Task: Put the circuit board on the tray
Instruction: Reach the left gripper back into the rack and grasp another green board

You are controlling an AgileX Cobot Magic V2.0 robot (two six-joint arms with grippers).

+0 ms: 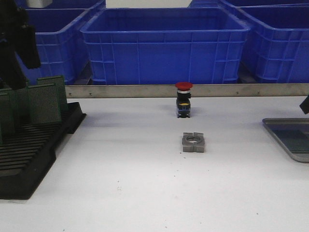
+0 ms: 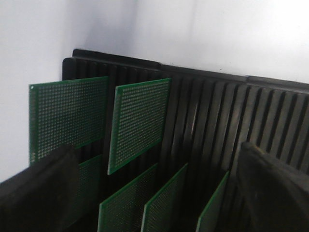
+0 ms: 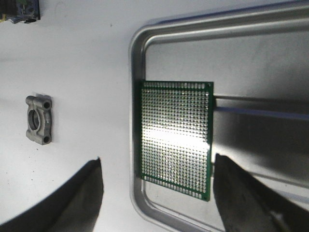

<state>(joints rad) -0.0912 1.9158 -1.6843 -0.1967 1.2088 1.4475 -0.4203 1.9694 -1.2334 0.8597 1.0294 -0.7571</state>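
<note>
A green perforated circuit board [image 3: 176,137] lies on the silver-grey tray [image 3: 137,58], with one long edge on or over the tray's rim. My right gripper [image 3: 157,162] is open above it, one finger on each side, touching nothing. In the front view only part of the tray [image 1: 289,137] shows at the right edge, and the board on it is partly in view. My left gripper [image 2: 157,188] is open and empty above the black slotted rack [image 2: 217,111], which holds several more green boards [image 2: 140,121] standing upright.
The rack [image 1: 29,159] stands at the table's left. A red-capped push button [image 1: 183,99] and a grey metal block [image 1: 193,142] stand mid-table; the block also shows in the right wrist view [image 3: 38,119]. Big blue crates [image 1: 164,43] stand behind a metal rail.
</note>
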